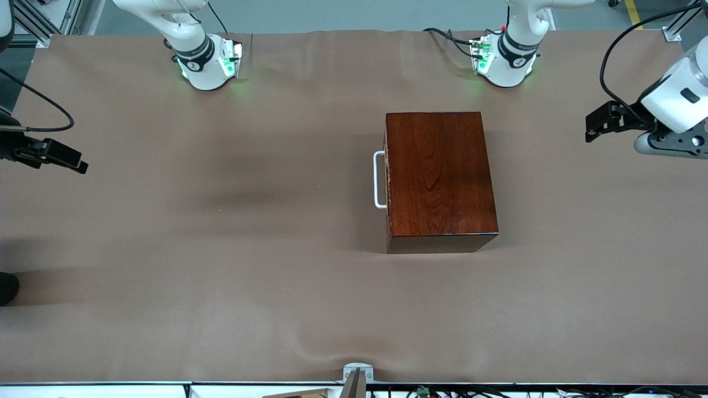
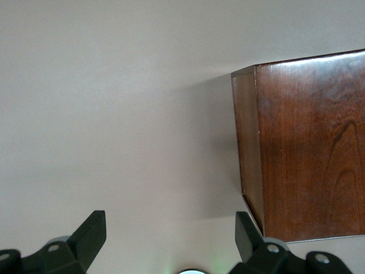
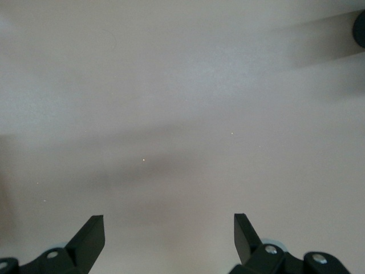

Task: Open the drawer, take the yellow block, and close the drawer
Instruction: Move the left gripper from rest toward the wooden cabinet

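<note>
No readable text or numbers anywhere, small marks on arm bases (image 1: 193,64) perhaps logos, too small

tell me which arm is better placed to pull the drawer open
Probably the right arm. The drawer is shut, and its white handle faces the right arm's end of the table. The right gripper is open over bare table there; the left gripper, also open, hangs past the box's handleless end.
</note>
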